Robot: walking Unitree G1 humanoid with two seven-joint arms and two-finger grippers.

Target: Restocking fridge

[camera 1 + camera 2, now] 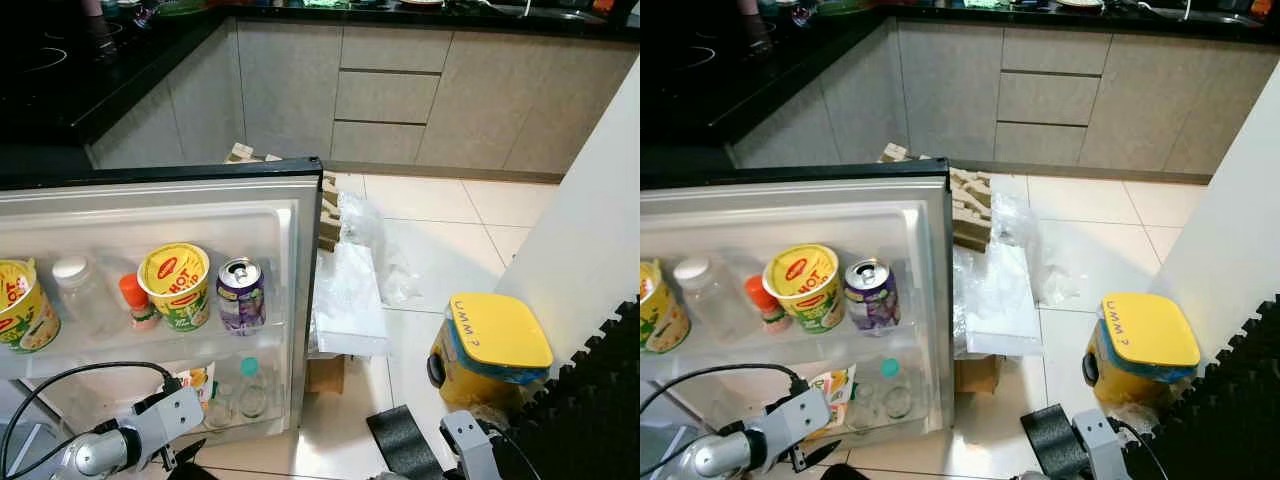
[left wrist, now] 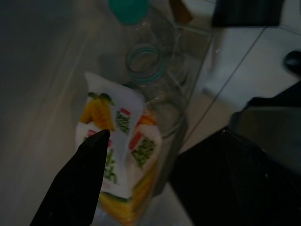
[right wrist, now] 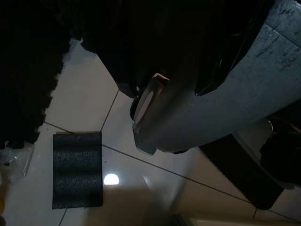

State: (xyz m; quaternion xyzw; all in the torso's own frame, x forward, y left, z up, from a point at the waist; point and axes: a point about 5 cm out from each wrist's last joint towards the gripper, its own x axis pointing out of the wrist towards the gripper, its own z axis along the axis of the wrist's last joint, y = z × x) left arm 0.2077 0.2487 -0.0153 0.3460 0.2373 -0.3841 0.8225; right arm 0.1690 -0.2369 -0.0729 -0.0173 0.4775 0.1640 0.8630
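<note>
The open fridge door (image 1: pixel 295 260) at left holds, on its upper shelf, yellow noodle cups (image 1: pixel 176 284), a purple can (image 1: pixel 241 294) and bottles; the lower shelf holds a vegetable packet (image 2: pixel 123 155). Left gripper (image 1: pixel 170 458) sits at lower left, jaws' state unclear.

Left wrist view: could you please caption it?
Black claw finger hovering by a colourful vegetable-print packet beside clear bottles.

Grey cabinets (image 1: pixel 390 95) with drawers are running along the far wall beneath a black surface (image 1: pixel 60 70). Glossy white floor tiles (image 1: pixel 440 205) are reflecting light, and a white wall (image 1: pixel 595 230) is rising beside them.
</note>
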